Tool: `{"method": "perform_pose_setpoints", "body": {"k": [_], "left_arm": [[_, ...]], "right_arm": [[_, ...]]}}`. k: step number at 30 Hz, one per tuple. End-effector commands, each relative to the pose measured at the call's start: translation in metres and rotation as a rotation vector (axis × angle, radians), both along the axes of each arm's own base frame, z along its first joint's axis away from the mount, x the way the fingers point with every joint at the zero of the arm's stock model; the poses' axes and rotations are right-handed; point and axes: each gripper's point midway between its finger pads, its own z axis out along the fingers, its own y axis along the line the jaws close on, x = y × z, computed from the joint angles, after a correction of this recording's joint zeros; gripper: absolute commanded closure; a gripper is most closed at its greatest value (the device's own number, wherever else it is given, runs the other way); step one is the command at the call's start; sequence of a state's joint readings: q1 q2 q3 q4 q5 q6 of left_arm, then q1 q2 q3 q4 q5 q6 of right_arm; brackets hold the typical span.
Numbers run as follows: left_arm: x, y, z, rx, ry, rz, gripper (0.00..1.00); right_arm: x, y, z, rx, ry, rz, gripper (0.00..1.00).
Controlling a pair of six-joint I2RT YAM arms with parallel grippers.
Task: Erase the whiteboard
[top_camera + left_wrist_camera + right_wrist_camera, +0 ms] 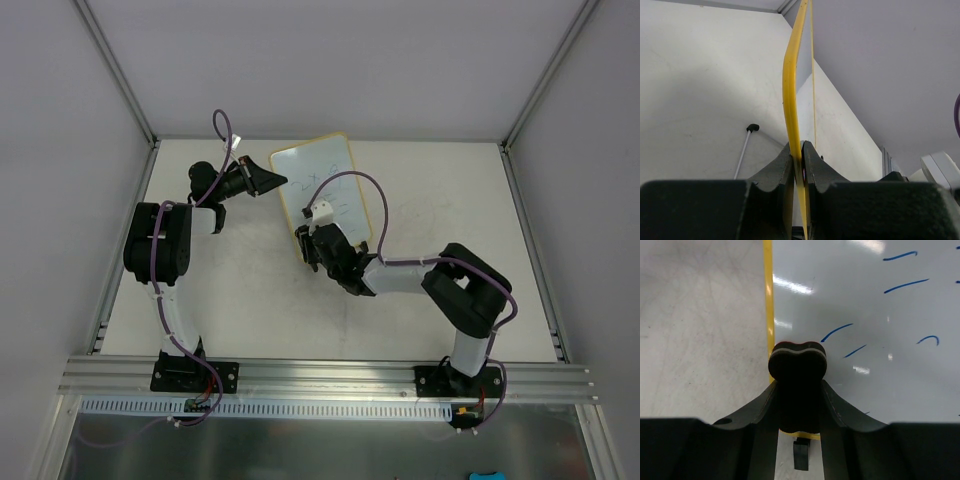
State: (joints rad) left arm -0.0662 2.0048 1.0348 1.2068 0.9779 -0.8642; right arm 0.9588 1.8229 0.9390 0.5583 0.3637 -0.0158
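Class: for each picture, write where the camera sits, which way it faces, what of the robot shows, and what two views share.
Top external: above and behind the arms, facing down at the white table; both arms show.
Left wrist: on the left arm, facing along the left gripper, shut on the small yellow-framed rectangular whiteboard.
Right wrist: on the right arm, facing the whiteboard past the right gripper, holding a black foam eraser block.
Shared: the whiteboard, in all three.

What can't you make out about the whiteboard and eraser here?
- Top view: writing on the whiteboard too small to read; right fingers hide the eraser.
- Left wrist: whiteboard edge-on, its face hidden.
- Right wrist: eraser covers its own contact with the whiteboard; picture edges cut off the writing.
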Motion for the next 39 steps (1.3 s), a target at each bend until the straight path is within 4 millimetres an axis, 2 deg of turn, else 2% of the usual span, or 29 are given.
{"method": "perform_pose_setpoints", "body": {"k": [1, 11, 18, 23, 33, 39], "left_arm": [[-0.006, -0.006, 0.014, 0.043, -0.130, -0.013, 1.00], [-0.008, -0.007, 0.016, 0.042, -0.137, -0.020, 1.00], [-0.010, -0.007, 0.017, 0.038, -0.141, -0.027, 1.00], [-0.010, -0.007, 0.019, 0.033, -0.146, -0.032, 1.00], [-0.011, -0.007, 0.019, 0.032, -0.146, -0.037, 1.00], [-0.011, -0.007, 0.020, 0.033, -0.149, -0.038, 1.00]], "right_arm": [[-0.032, 0.030, -0.025, 0.061, 0.136, 0.120, 1.00], [-0.016, -0.003, -0.025, 0.040, 0.113, 0.021, 1.00], [-0.004, -0.046, -0.030, 0.022, 0.114, -0.082, 1.00], [0.004, -0.078, -0.025, 0.031, 0.114, -0.130, 1.00], [0.043, -0.138, -0.013, 0.045, 0.110, -0.259, 1.00], [0.055, -0.158, -0.015, 0.048, 0.125, -0.300, 1.00]]}}
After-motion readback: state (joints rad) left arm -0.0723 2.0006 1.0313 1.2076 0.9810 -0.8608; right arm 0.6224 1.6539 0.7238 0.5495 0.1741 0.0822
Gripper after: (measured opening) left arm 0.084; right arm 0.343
